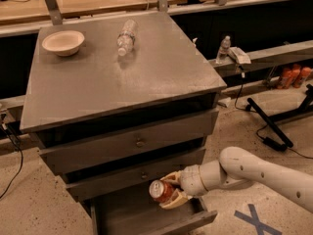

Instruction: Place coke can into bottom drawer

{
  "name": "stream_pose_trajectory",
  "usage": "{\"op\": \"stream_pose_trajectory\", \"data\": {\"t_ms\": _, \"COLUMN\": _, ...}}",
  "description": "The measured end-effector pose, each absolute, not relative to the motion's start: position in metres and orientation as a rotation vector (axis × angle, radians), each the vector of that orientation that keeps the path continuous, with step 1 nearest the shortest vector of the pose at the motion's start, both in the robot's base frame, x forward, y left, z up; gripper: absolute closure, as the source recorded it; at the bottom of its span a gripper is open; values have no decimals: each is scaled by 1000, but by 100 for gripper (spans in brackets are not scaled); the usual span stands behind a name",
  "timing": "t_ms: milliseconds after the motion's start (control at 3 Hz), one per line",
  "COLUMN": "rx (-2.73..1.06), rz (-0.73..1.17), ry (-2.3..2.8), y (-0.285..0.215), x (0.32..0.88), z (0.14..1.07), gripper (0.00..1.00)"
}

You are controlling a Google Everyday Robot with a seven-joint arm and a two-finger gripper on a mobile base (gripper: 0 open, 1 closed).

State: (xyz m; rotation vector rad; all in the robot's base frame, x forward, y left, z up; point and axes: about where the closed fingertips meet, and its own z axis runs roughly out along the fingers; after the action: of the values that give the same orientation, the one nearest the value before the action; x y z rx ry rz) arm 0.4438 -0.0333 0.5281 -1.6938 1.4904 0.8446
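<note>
My gripper (168, 192) is shut on the coke can (160, 190), a small red can held on its side with its silver end facing the camera. The white arm reaches in from the right. The can hangs just above the open bottom drawer (146, 219) of the grey cabinet, over the drawer's right part and just below the front of the middle drawer (142, 174). The bottom drawer is pulled out and its grey inside shows.
The cabinet top (117, 70) carries a cream bowl (63, 42) at the back left and a clear plastic water bottle (126, 36) lying on its side. The top drawer (140, 142) has a round knob. Cables and a black stand (269, 124) lie on the floor at the right.
</note>
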Motion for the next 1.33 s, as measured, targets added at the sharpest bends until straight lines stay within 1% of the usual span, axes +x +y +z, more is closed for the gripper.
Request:
{"op": "stream_pose_trajectory", "data": {"t_ms": 333, "rx": -1694, "rz": 845, "ry": 1490, "y": -33, "x": 444, "z": 528, "gripper": 100}}
{"op": "stream_pose_trajectory", "data": {"t_ms": 667, "rx": -1582, "rz": 945, "ry": 1464, "y": -53, "x": 449, "z": 490, "gripper": 100}}
{"op": "stream_pose_trajectory", "data": {"t_ms": 1000, "rx": -1443, "rz": 1016, "ry": 1443, "y": -87, "x": 461, "z": 442, "gripper": 100}}
{"op": "stream_pose_trajectory", "data": {"t_ms": 1333, "rx": -1331, "rz": 1175, "ry": 1466, "y": -99, "x": 465, "z": 350, "gripper": 100}}
